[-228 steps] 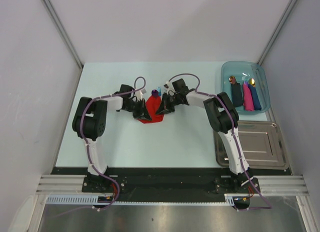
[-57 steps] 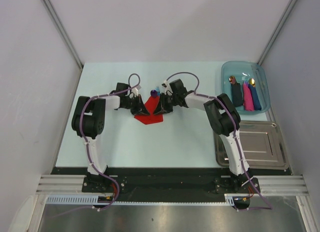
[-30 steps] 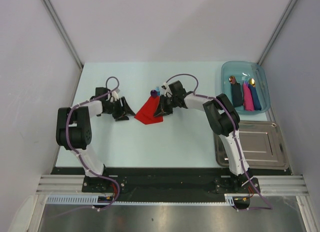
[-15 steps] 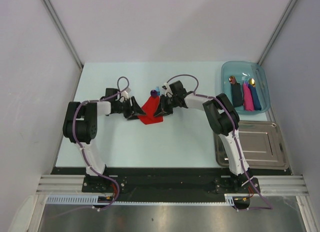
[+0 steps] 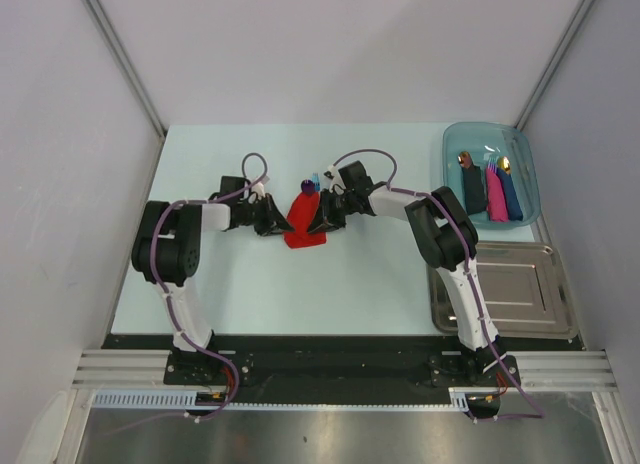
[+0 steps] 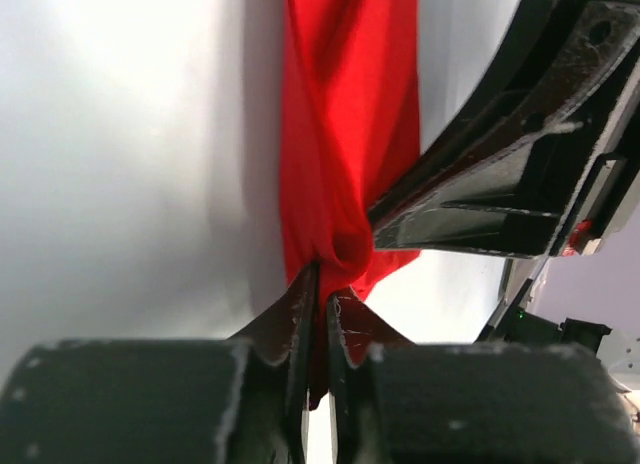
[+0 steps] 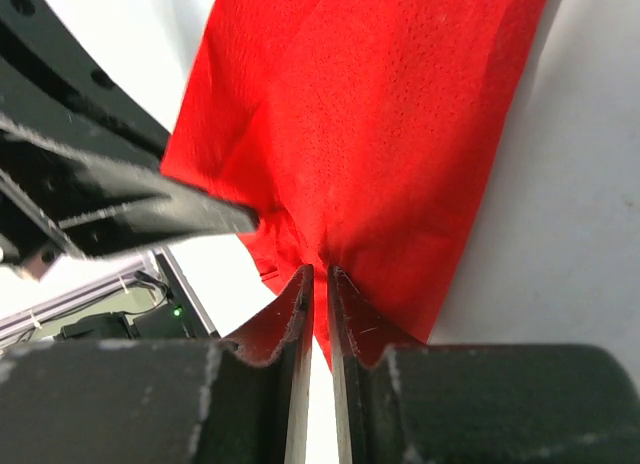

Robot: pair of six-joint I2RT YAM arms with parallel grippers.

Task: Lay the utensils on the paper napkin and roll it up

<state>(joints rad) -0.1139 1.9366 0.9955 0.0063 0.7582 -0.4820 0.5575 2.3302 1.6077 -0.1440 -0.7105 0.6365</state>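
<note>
The red paper napkin (image 5: 303, 222) lies bunched on the table between both grippers. My left gripper (image 5: 281, 221) is shut on its left edge; in the left wrist view its jaws (image 6: 322, 281) pinch a fold of the red napkin (image 6: 345, 154). My right gripper (image 5: 316, 217) is shut on the napkin's right side, and the right wrist view shows the red napkin (image 7: 380, 134) caught between its tips (image 7: 320, 272). The purple spoon bowl (image 5: 307, 186) and the blue utensil tip (image 5: 316, 179) poke out of the napkin's far end. The rest of the utensils is hidden inside.
A clear teal bin (image 5: 452, 144) at the back right holds black, pink and blue napkin rolls with spoon heads sticking out. A metal tray (image 5: 505, 289) sits at the right near edge. The other gripper's black fingers (image 6: 500, 184) crowd the left wrist view.
My left arm swung back in from the left and its gripper shut on the napkin's left edge. The napkin is now narrower and more bunched. The right gripper kept its hold.
</note>
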